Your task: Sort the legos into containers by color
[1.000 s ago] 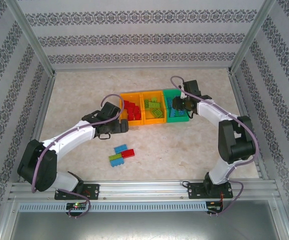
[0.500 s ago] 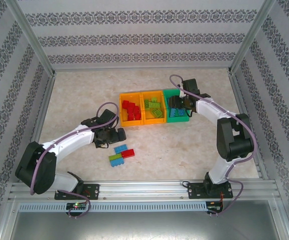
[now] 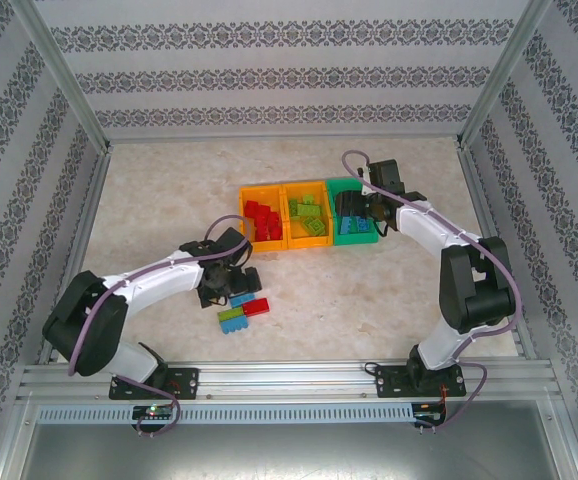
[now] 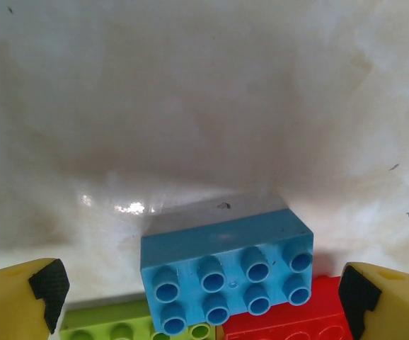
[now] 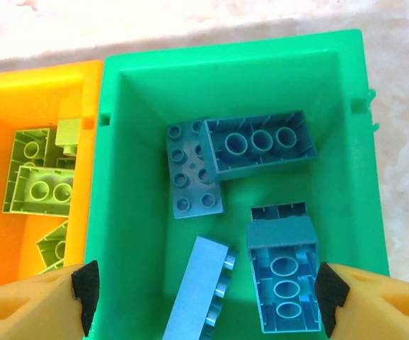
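Nearest the arm bases, a few loose bricks lie bunched on the counter [image 3: 149, 200]. The left end effector [image 4: 201, 294] hangs low over them with its fingers wide apart and nothing held. A blue brick [image 4: 226, 273] sits between the two tips. A green brick [image 4: 119, 329] and a red brick [image 4: 289, 326] press against its near edge. I cannot tell whether they only touch it or are clicked together.

That crowding is the main hazard. If the tips come down as they stand, each looks likely to land on a neighbour instead of the counter. The closing fingers could then shove the red or green brick aside, tip the blue one, or lift two colours at once.

Farther back stand the joined bins. The left orange bin [image 3: 261, 186] holds red bricks, and the middle orange bin [image 3: 304, 184] holds green ones. The green bin [image 5: 226, 78] holds blue bricks.

The bin colours do not match their contents, so a blue brick could easily be dropped wrongly.

The right end effector [image 5: 208, 290] hovers over the green bin, fingers spread and empty. A left arm carrying blue there could strike it.
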`<state>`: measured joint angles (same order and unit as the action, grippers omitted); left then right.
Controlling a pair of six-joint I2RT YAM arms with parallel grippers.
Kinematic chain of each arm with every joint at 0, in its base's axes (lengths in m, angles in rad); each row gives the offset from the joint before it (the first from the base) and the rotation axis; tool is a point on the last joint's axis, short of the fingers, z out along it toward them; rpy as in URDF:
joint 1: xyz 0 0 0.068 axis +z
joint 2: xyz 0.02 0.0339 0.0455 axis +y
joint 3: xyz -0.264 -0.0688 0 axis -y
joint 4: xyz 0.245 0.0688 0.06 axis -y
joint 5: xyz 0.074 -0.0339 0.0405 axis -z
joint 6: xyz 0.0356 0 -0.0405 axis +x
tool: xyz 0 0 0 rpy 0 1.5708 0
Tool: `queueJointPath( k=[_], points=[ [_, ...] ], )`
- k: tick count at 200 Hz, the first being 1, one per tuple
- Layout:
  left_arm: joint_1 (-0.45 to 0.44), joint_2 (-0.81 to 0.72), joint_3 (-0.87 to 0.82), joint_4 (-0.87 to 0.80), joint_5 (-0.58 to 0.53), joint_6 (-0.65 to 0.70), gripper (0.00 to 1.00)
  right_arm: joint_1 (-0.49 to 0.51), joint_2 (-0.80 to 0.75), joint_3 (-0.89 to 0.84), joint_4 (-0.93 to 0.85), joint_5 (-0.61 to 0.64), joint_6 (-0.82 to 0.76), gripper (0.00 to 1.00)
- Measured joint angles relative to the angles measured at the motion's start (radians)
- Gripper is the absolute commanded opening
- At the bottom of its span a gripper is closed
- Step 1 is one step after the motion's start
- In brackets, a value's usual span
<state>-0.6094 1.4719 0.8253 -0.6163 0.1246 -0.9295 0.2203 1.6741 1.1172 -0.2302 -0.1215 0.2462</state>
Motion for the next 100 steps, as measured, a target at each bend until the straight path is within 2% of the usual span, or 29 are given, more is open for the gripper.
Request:
queueJointPath(
  k=[100],
  points=[
    [-0.033, 0.074, 0.048, -0.002, 0.003, -0.047, 0.96, 0.0, -0.026, -0.034, 0.029, 0.0, -0.007, 0.84]
  ],
)
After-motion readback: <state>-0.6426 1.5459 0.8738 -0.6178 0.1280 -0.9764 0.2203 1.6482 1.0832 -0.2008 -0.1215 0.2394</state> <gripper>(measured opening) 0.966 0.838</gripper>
